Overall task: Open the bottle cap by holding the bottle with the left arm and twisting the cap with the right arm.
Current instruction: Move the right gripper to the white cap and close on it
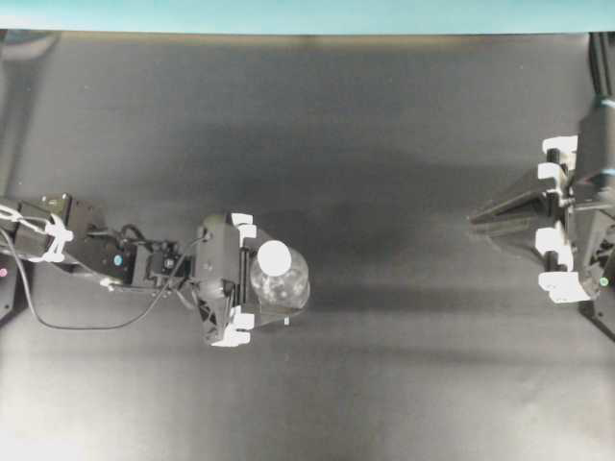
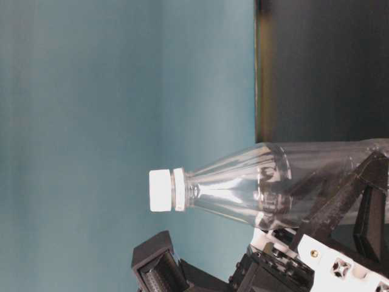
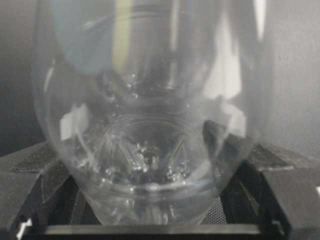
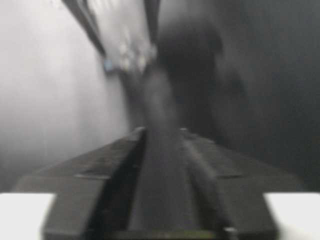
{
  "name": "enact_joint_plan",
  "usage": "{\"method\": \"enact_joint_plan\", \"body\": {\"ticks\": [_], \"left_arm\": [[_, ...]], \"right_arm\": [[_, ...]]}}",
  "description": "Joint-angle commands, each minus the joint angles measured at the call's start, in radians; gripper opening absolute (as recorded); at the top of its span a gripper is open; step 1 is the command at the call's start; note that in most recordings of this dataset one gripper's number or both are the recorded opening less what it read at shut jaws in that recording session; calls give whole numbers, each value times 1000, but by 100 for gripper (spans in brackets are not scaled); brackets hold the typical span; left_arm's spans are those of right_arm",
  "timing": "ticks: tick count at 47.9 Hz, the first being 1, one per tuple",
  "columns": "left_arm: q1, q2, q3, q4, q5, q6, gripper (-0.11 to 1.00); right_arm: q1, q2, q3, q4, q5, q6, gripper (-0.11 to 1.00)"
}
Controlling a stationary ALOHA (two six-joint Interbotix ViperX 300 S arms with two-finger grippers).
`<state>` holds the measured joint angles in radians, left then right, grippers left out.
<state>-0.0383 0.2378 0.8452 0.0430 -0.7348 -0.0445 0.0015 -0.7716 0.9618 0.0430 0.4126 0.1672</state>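
**Left gripper around the bottle, right gripper away**

The bottle (image 1: pixel 281 279) stands upright just left of the table (image 1: pixel 384 144) centre, its white bottle cap (image 1: pixel 275 255) on top. The left gripper (image 1: pixel 261 279) comes from 9 o'clock, fingers apart on both sides of the body; contact is unclear. The right gripper (image 1: pixel 473 222) waits at 3 o'clock, fingers slightly apart, holding nothing.

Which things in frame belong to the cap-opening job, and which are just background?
Job:
- bottle, clear, standing upright between the left gripper's fingers
- bottle cap, white, still on
- left gripper, around the bottle's lower body
- right gripper, far from the bottle, holding nothing

Background:
- black table
- teal wall
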Motion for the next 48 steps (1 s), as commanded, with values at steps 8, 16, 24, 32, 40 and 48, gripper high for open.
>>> {"method": "enact_joint_plan", "body": {"ticks": [8,16,24,32,40,48], "left_arm": [[-2,2,-8,3,-23,0,80],[0,3,-6,3,-21,-5,80],[0,3,-6,3,-21,-9,80],[-2,5,-9,3,-21,-12,80],[-3,5,-6,3,-21,-12,80],[-5,5,-8,3,-21,-12,80]], "right_arm": [[8,135,-225,5,201,11,71],[17,281,-428,43,373,14,81],[17,445,-627,87,525,77,80],[26,601,-805,97,568,178,80],[55,696,-920,92,578,167,80],[74,753,-963,92,591,15,80]]}}
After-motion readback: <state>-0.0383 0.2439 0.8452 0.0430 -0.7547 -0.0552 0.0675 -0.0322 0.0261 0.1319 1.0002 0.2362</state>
